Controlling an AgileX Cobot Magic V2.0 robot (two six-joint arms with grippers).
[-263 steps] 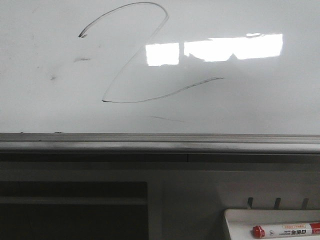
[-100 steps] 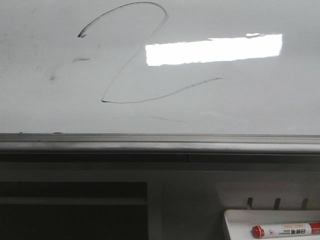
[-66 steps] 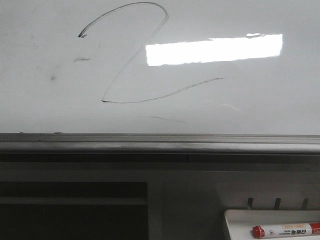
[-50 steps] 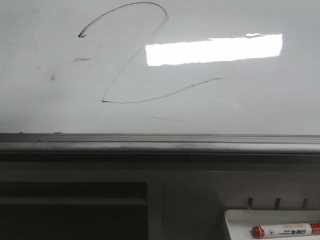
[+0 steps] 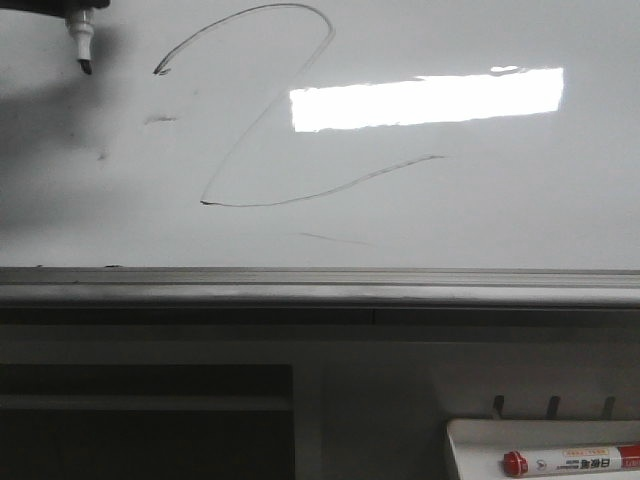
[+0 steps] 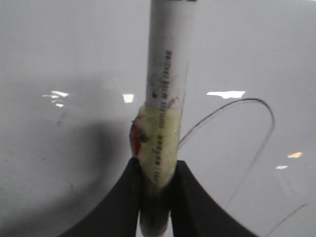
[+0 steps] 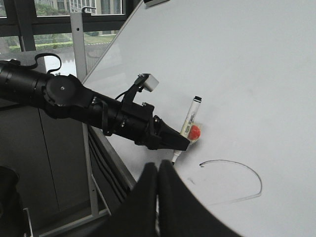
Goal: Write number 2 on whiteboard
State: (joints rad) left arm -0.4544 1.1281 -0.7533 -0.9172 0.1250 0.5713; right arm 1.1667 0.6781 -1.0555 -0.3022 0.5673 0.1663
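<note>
The whiteboard (image 5: 500, 210) fills the upper front view above its grey rail (image 5: 320, 285). The number 2 (image 5: 262, 205) is drawn on it as a thin dark line, with glare across its middle. My left gripper (image 6: 157, 170) is shut on a white marker (image 6: 168, 74). The marker's tip (image 5: 84, 55) hangs at the top left of the front view, left of the 2's hook, and I cannot tell if it touches the board. The right wrist view shows the left gripper (image 7: 177, 143), the marker (image 7: 190, 118) and the hook (image 7: 242, 165). My right gripper (image 7: 158, 165) is shut and empty, away from the board.
A small white tray (image 5: 480, 440) at the lower right holds a red-capped marker (image 5: 570, 461). Faint smudges (image 5: 160, 120) lie left of the 2. A dark recess (image 5: 150, 420) sits below the rail. The board's metal stand (image 7: 86, 148) shows in the right wrist view.
The marker tip and the left gripper's edge have come into the front view at the top left, with a shadow on the board. The 2 is unchanged.
</note>
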